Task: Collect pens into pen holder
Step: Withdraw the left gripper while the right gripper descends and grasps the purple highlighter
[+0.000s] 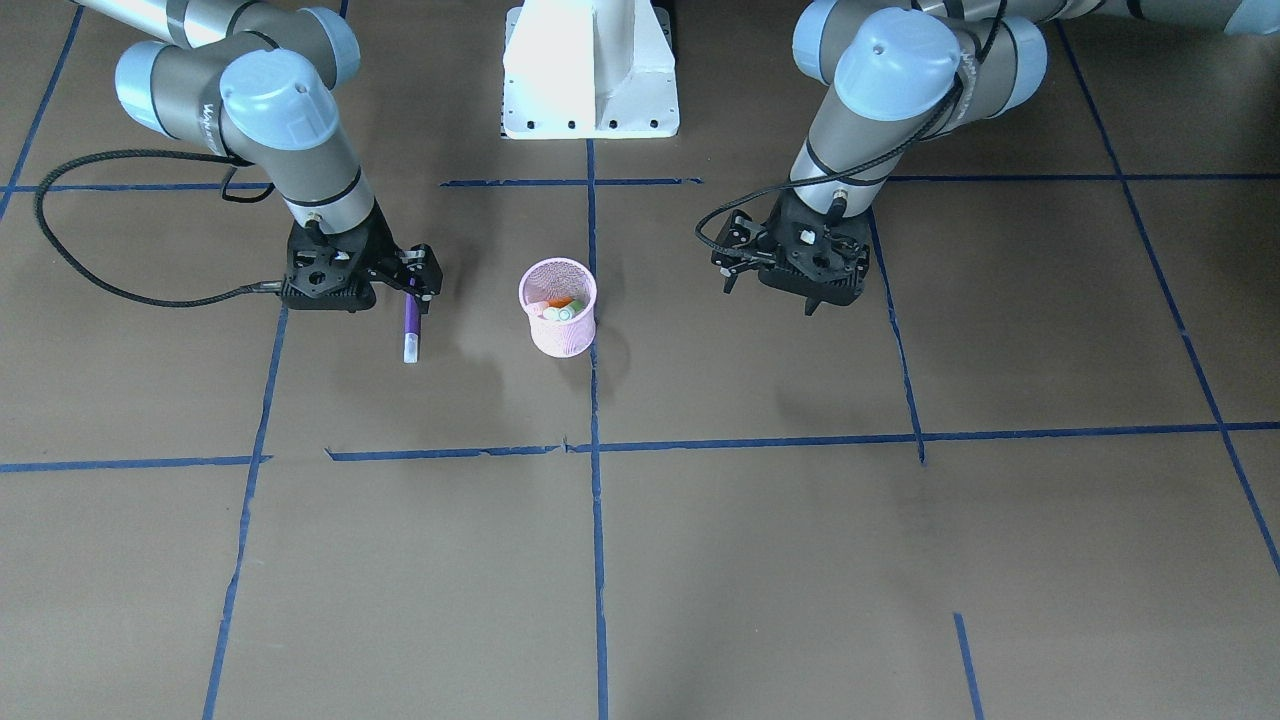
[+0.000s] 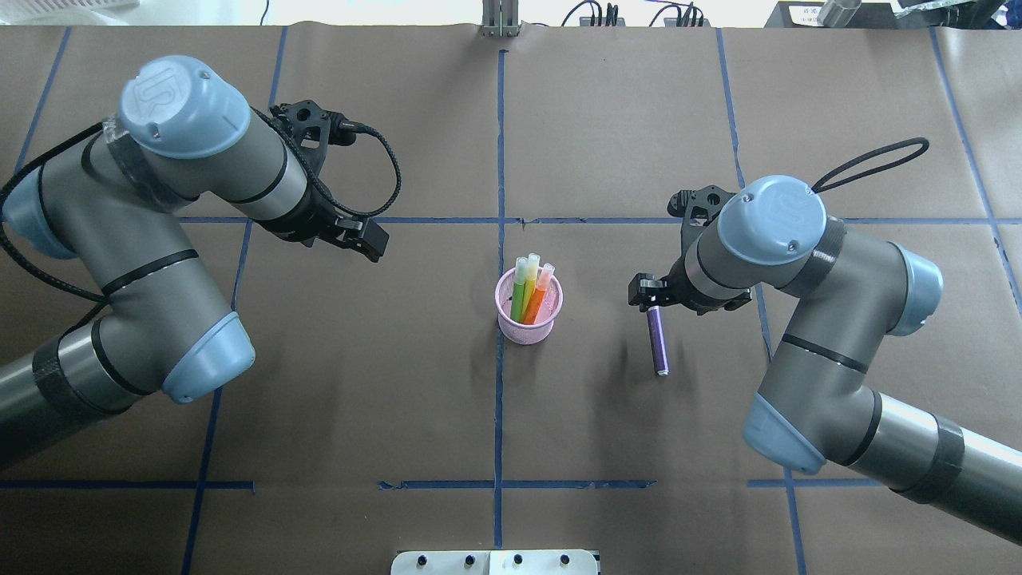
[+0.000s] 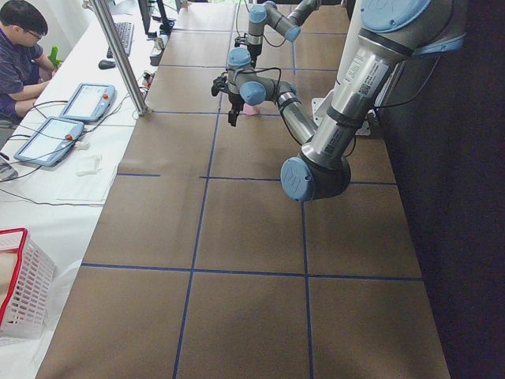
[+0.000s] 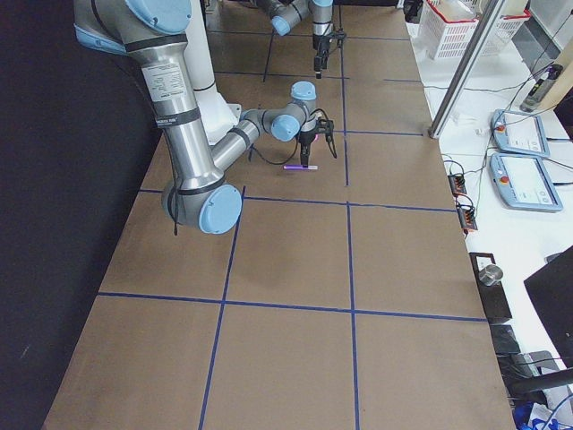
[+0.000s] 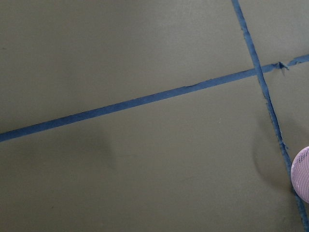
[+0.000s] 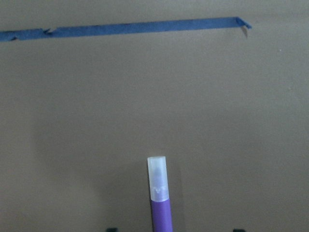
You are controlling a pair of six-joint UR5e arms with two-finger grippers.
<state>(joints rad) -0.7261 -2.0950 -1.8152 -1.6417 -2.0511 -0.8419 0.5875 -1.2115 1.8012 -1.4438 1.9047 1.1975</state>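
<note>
The pink mesh pen holder [image 1: 560,330] stands upright mid-table, with the green and orange pens [image 2: 531,289] standing in it, cap ends up. Its rim also shows at the right edge of the left wrist view [image 5: 302,180]. The purple pen [image 2: 658,343] lies on the table to the holder's side, whitish cap pointing away from the gripper [image 6: 159,193]. My right gripper [image 1: 415,285] stands over the pen's bare end, with its jaws apart on either side of it. My left gripper [image 1: 770,292] is open and empty, hovering on the holder's other side.
Blue tape lines [image 2: 501,160] cross the brown table. The white robot base [image 1: 590,70] stands behind the holder. Black cables loop from both wrists [image 1: 90,280]. An operator [image 3: 20,47] sits at a side bench with tablets, and a white basket [image 3: 28,284] stands there.
</note>
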